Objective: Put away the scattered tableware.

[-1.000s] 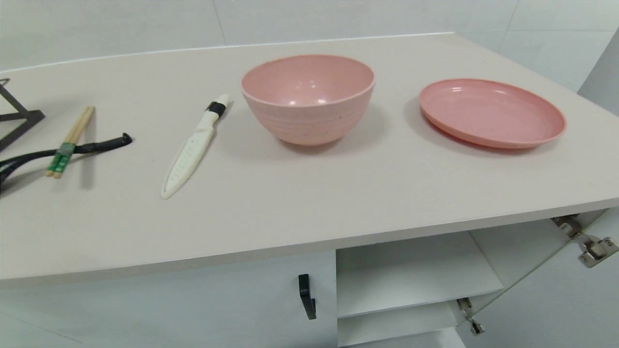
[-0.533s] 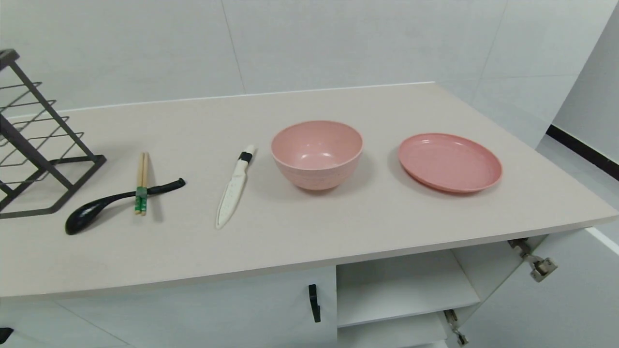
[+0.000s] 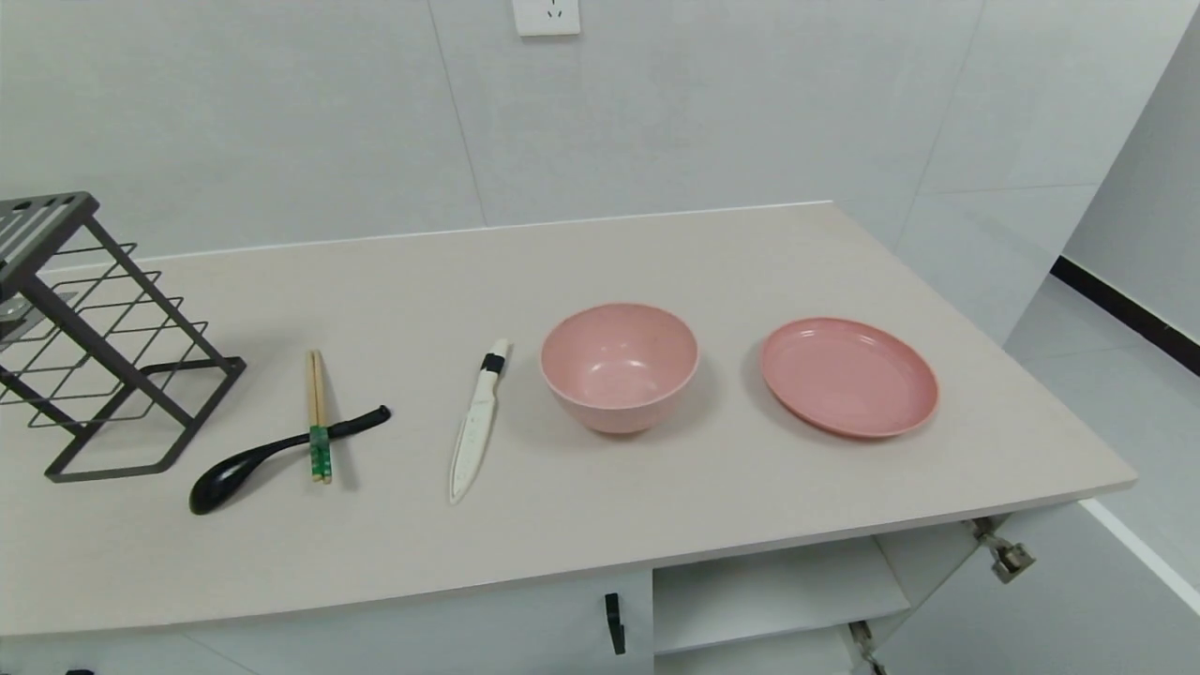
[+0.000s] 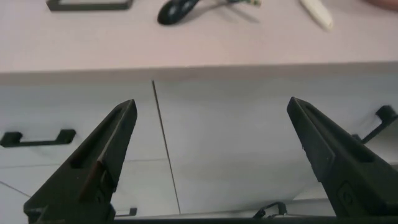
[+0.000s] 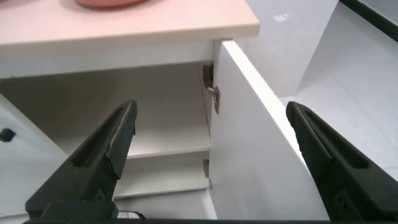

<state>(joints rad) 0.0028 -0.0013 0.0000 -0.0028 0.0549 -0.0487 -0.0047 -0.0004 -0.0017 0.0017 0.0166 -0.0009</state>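
Grippers both gape wide: left gripper [image 4: 211, 109] before shut doors [image 4: 249, 137], right gripper [image 5: 211, 109] before the open cupboard [image 5: 124, 112]. On the counter [image 3: 656, 497], spoon [image 3: 272, 457], chopsticks [image 3: 319, 417], knife [image 3: 478, 427], bowl [image 3: 619, 366] and plate [image 3: 848, 375] lie unmoved; my head camera has pulled back, revealing more rack [image 3: 37, 220].

Rack [image 3: 37, 225] blocks counter [image 3: 656, 244] L end; cupboard door [image 5: 261, 143] open, shelf [image 5: 155, 140] reachable.

We saw a beige laminate countertop [image 3: 656, 506] on white cabinets [image 4: 249, 143], one white cabinet door [image 5: 261, 143] open, before pale grey tiled walls [image 3: 703, 103].
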